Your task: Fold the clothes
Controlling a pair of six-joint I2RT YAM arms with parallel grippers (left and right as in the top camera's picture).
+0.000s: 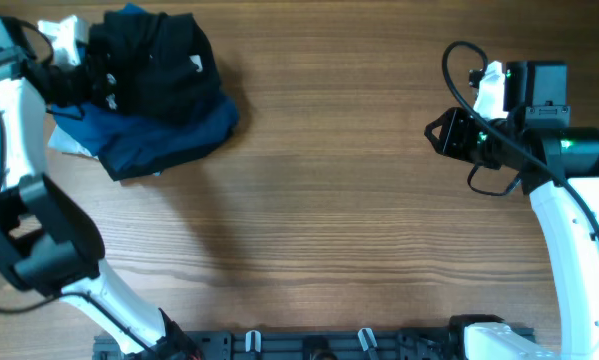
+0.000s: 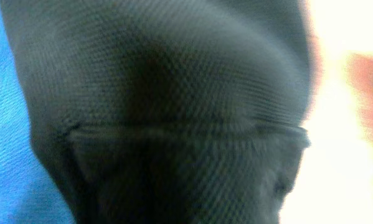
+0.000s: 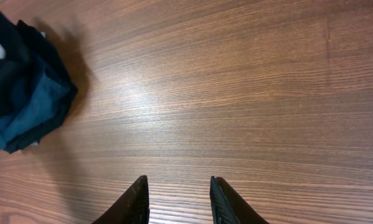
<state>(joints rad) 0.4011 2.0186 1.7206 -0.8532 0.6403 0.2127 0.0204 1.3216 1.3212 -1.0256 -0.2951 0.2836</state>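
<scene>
Folding not yet begun: the black shirt sits bunched on a pile at the far left of the worktop.

The black shirt (image 1: 154, 60) lies crumpled, its small white logo showing, on top of a blue bundle (image 1: 164, 140). No flat panel or crease can be seen, so I judge that spreading it out and every fold remain to be done. The left arm (image 1: 9, 110) reaches into the pile's edge. Its wrist view is filled with black mesh cloth and a strip of blue, and the left fingers are hidden, so I cannot tell how they stand. The right fingers (image 3: 135, 200) hang over bare worktop (image 1: 359, 220), well apart from the shirt, narrowly parted and holding nothing.
</scene>
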